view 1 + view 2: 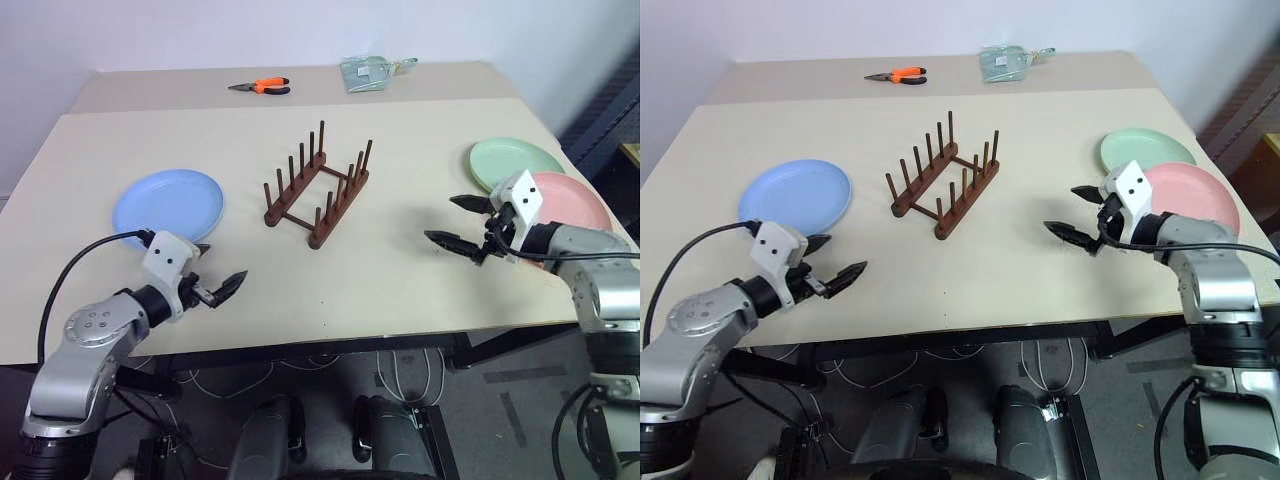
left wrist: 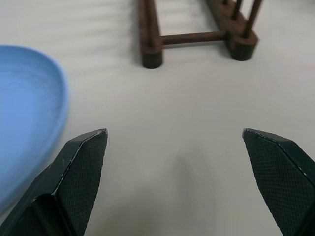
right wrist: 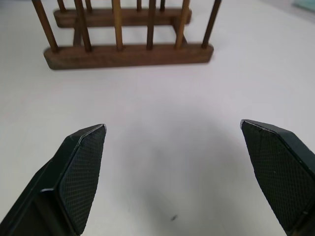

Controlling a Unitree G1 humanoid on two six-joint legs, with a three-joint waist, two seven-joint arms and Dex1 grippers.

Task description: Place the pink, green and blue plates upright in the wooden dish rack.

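The wooden dish rack (image 1: 318, 190) stands empty in the middle of the table, its pegs upright. Flat on the table to its left lies the blue plate (image 1: 168, 200). Far right, the green plate (image 1: 515, 160) lies flat with the pink plate (image 1: 575, 205) overlapping its near edge. My left gripper (image 1: 220, 265) hovers open just in front of the blue plate, holding nothing. In the left wrist view the blue plate (image 2: 24, 113) sits beside one finger and the rack (image 2: 197, 37) lies ahead. My right gripper (image 1: 443, 218) is open and empty, left of the pink plate, pointing at the rack (image 3: 128, 51).
Orange-handled pliers (image 1: 262, 87) and a pale green packet (image 1: 368, 72) lie at the far edge of the table (image 1: 400, 290). The table's front edge runs just below both grippers. Bare tabletop separates the rack from each plate.
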